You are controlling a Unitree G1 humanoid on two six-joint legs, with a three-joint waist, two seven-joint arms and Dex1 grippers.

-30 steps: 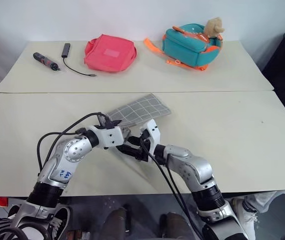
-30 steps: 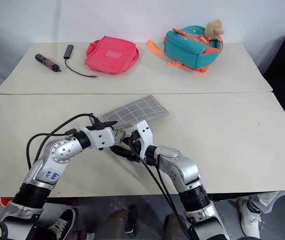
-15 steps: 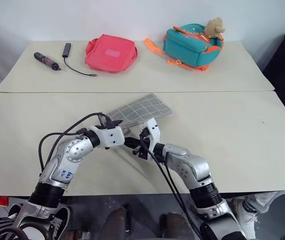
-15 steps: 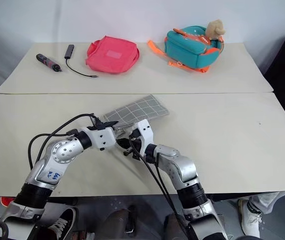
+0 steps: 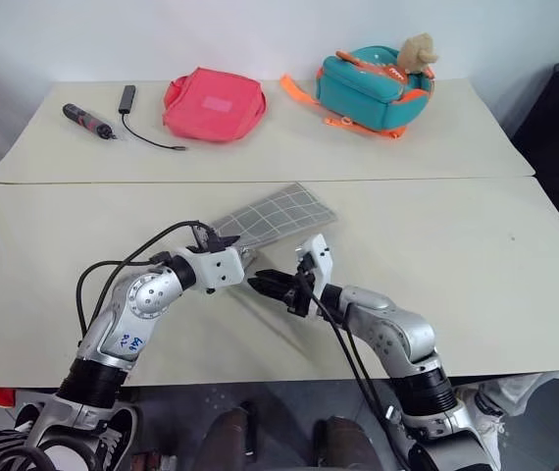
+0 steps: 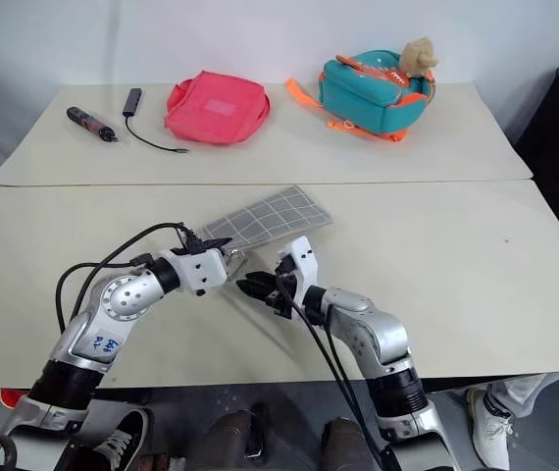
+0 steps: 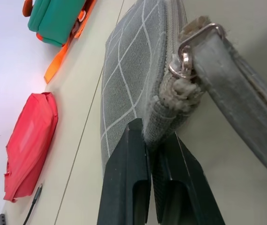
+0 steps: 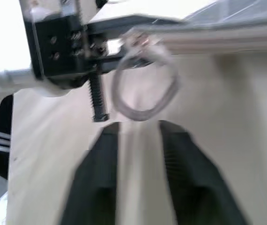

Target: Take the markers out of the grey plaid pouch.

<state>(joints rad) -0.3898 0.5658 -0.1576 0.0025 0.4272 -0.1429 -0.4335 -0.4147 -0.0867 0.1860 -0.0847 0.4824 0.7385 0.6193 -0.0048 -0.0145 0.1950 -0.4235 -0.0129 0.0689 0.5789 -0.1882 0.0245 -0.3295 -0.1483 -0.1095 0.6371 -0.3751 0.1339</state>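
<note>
Pouch: soft, limp fabric. Left gripper pinched its near corner; right gripper, slightly open and empty, faced the ring pull, the likely hold.

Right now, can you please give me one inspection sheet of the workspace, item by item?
Surface: two pale tables, pushed together.
Job's things: grey plaid pouch, near corner pinched; zipper shut, ring pull hanging free; markers not seen.
Clutter: pink pouch, teal bag with plush toy, dark pen-shaped tool.
Grippers: left gripper shut on the pouch; right gripper open, just short of the ring.
Cables: small black cable on far table.
Surroundings: white wall.
</note>
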